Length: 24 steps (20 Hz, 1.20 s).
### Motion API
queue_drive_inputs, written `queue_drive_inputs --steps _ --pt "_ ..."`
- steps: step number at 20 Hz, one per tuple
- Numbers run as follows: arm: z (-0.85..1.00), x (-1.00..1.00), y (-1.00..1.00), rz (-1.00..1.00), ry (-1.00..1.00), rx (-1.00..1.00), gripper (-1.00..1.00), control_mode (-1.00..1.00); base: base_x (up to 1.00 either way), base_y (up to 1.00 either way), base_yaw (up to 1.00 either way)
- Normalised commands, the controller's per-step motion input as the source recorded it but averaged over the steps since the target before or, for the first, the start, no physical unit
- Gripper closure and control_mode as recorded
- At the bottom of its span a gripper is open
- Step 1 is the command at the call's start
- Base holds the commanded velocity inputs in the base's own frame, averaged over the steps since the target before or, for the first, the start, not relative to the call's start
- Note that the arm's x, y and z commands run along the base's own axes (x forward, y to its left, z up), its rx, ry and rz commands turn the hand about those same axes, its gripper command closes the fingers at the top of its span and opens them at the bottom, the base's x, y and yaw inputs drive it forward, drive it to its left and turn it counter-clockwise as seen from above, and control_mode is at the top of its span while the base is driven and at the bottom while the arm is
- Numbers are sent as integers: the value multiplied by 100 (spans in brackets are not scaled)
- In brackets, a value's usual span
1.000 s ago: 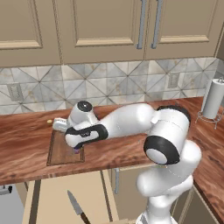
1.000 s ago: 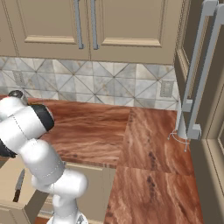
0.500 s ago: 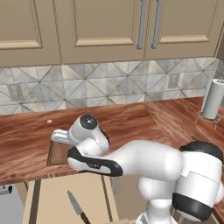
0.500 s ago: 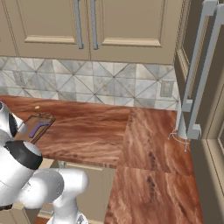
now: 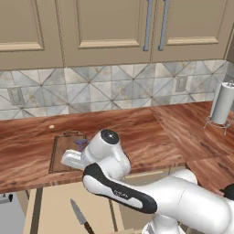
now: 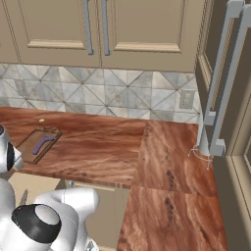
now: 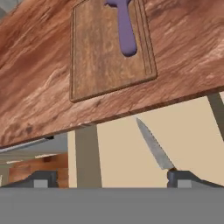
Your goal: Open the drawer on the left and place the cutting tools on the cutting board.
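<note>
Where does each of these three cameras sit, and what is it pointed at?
Left base view: behind the arm's left, facing the cutting board, open drawer and knife; white arm fills the foreground.
Right base view: behind its right, facing the counter corner; arm lower left.
Hand view: on the hand, over board and knife.
All share the purple peeler.

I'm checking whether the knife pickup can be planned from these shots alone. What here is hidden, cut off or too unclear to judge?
- Knife handle: hidden behind a fingertip in the hand view; cut off by the bottom edge in the left base view.
- Peeler head: cut off by the hand view's top edge; visible in the left base view.
- Drawer front and handle: below the frame.
- Cutting board right side: hidden by the arm.
</note>
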Motion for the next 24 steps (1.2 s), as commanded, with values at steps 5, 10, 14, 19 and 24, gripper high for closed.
queue_drive_inputs --steps 5,10,14,19,24 --pt "-9 -1 3 6 60 -3 -100 -100 0 0 0" --pt "-2 11 0 0 3 -2 -100 -100 0 0 0" --pt "-71 26 10 8 18 -20 -100 -100 0 0 0" --pt "-95 -12 5 19 15 -26 -100 -100 0 0 0" --pt "-48 -23 20 8 7 -8 -100 -100 0 0 0"
